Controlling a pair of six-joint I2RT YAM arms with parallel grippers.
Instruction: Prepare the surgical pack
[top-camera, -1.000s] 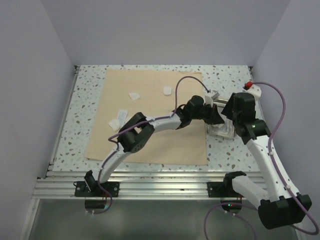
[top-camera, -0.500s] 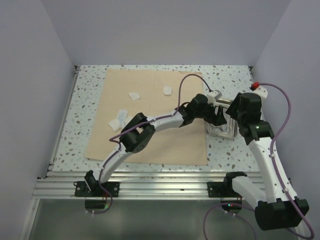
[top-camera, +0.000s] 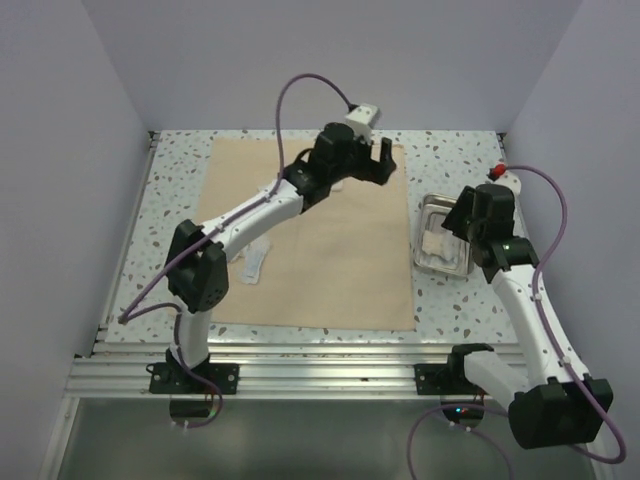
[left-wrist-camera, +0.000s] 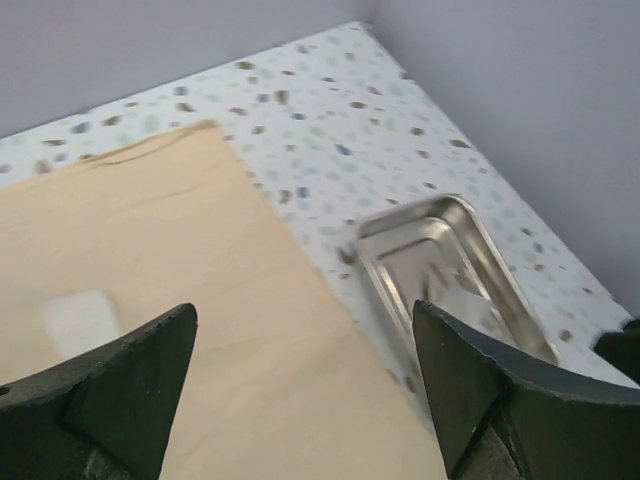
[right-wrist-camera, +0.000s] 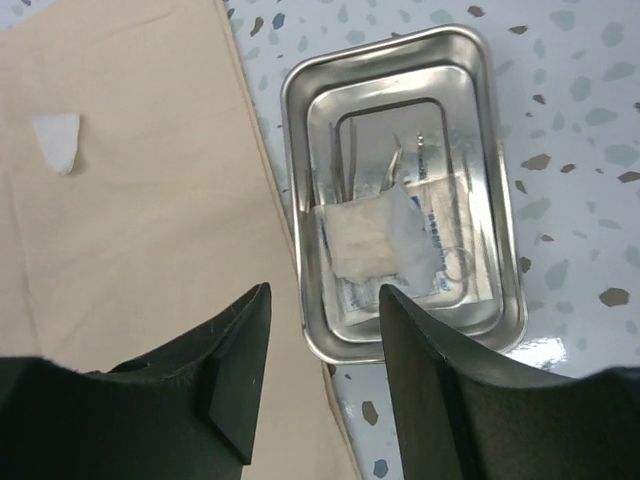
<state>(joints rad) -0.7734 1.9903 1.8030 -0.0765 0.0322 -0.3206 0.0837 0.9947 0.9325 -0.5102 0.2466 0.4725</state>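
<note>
Left claw (left-wrist-camera: 305, 400), spread and empty, should centre over the gauze (left-wrist-camera: 80, 318) on the cloth (left-wrist-camera: 200, 250) and pinch without bunching it; right claw (right-wrist-camera: 320, 380), also spread, hovers above the tray (right-wrist-camera: 292, 180) on the bench (right-wrist-camera: 580, 150).

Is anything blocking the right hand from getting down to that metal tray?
Nothing visible. The right hand hangs open above the steel tray, which shows unobstructed between its fingers, with white gauze lying on slim instruments inside. The left hand is off over the cloth's far edge.
</note>
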